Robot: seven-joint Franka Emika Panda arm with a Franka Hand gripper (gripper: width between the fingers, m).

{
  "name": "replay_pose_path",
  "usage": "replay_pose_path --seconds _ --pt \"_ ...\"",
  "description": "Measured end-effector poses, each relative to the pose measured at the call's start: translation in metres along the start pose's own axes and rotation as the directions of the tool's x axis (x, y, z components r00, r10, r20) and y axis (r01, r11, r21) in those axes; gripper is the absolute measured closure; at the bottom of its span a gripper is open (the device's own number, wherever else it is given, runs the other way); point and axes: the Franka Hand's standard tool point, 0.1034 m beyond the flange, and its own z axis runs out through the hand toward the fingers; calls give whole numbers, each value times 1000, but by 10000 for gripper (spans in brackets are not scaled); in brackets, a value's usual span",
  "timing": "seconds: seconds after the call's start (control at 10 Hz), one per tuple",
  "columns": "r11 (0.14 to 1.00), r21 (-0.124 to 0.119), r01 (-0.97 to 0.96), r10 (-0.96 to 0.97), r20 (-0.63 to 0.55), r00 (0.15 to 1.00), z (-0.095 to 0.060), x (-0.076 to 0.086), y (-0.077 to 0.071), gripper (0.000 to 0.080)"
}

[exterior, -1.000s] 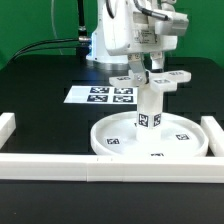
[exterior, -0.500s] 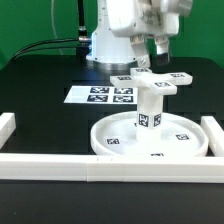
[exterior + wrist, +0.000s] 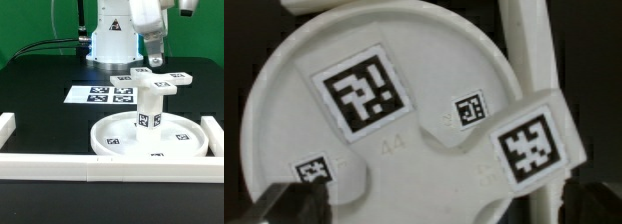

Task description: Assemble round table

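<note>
The large round rimmed disc [image 3: 105, 140] lies on the black table near the front. The short cylindrical leg [image 3: 150, 110] stands upright in its middle, and the cross-shaped knobbed base [image 3: 152, 80] sits on top of the leg. My gripper [image 3: 156, 62] hangs just above the base, apart from it, open and empty. The wrist view looks down on a tagged arm of the base [image 3: 530, 145], with the white disc [image 3: 420, 40] behind it. My fingertips show at its bottom corners.
The marker board [image 3: 105, 95] lies behind the disc. White border rails run along the front [image 3: 60, 165], the exterior view's right [image 3: 215, 135] and left [image 3: 8, 128]. The arm's pedestal [image 3: 108, 40] stands at the back.
My gripper was down around the cross-shaped base a second ago. It has let go and risen straight up. The base stays on the leg.
</note>
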Motion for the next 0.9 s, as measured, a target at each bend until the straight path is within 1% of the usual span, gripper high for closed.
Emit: replay_pose_path --seconds 0.1,0.2,0.3,0.4,0.6,0.7,0.8,0.9 --pt "983 -7 185 -185 -2 983 0 -3 -4 151" --pt "938 -20 347 -347 20 938 2 -7 -10 151" --pt "917 -22 397 -397 30 918 3 -8 -14 151" --pt "877 -20 479 -479 30 878 3 -8 -13 151" --pt "818 -18 575 -574 32 818 3 -8 -13 151" --pt "749 -20 662 -661 34 749 3 -7 -13 151" --pt "655 -28 755 -754 40 655 2 -7 -15 151" --pt "517 -36 855 -854 45 518 1 -9 -17 151"
